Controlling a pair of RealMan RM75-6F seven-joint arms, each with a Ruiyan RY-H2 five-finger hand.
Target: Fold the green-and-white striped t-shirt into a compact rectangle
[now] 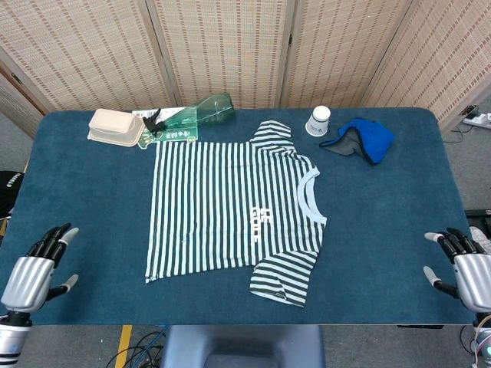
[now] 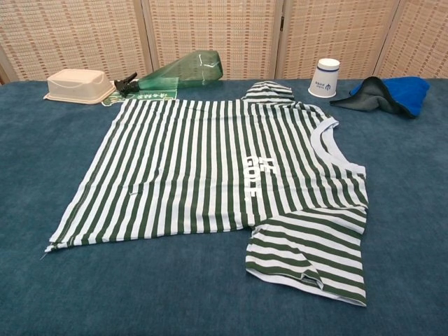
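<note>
Folding has hardly begun. The shirt (image 1: 234,207) lies flat, front up, in the middle of the desk (image 1: 84,192), collar toward the right. Only the far sleeve (image 1: 273,132) looks tucked or bunched, though that is hard to judge. Both hands sit at the near corners, well apart from it: left hand (image 1: 34,270) and right hand (image 1: 460,261), fingers spread, holding nothing. Every fold remains.

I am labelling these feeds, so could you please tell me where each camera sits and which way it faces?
Head view: high above the near table edge, looking steeply down at the t-shirt; left hand and right hand show at the bottom corners.
Chest view: low at the near edge, looking across the table; no body visible.
Shared: t-shirt, green bottle, paper cup.
</note>
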